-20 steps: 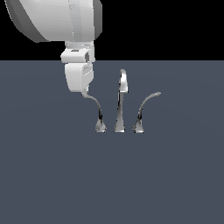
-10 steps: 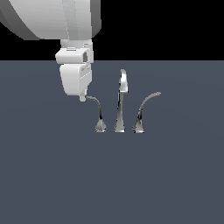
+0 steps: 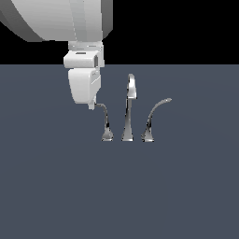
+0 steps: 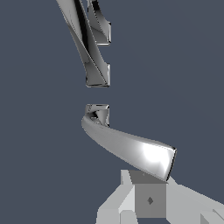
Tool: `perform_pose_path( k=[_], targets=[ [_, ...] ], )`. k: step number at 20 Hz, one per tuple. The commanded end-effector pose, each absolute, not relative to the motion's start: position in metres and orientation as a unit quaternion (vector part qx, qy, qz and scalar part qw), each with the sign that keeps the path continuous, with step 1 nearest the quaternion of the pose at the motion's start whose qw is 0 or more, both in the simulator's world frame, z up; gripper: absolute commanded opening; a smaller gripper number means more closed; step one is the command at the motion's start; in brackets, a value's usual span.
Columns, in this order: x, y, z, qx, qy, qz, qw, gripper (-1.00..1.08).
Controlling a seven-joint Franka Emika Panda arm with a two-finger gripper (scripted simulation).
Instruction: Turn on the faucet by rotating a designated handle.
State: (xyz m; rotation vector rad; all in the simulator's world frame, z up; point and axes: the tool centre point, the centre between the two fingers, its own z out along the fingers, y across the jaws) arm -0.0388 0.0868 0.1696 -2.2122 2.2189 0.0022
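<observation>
The chrome faucet (image 3: 130,109) stands mid-scene as a tall straight spout with a curved lever on each side. The handle (image 3: 105,125) is the lever on the exterior view's left, and its thin tip arcs toward my gripper (image 3: 92,105). My white gripper hangs just above and to the left of that tip, apparently touching it. In the wrist view the handle (image 4: 131,146) curves across the middle, and its broad end lies right over my fingers (image 4: 150,200). The fingers look pressed together with nothing between them. The spout (image 4: 89,52) lies beyond.
The mirror-image lever (image 3: 154,119) arcs to the exterior view's right of the spout. The faucet stands on a flat dark grey surface (image 3: 119,196) that stretches all around it. The arm's large white links (image 3: 60,18) fill the upper left of the exterior view.
My gripper has sunk slightly and stays at the handle's tip. The handle has turned a little.
</observation>
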Motion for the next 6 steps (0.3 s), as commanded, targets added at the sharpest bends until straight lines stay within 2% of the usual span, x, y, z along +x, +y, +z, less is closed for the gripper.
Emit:
perform_pose_path(
  k=[1, 6],
  targets=[
    [-0.044, 0.065, 0.17, -0.698, 0.716, 0.0, 0.001, -1.0],
    [-0.051, 0.049, 0.171, -0.698, 0.716, 0.0, 0.0, -1.0]
  ],
)
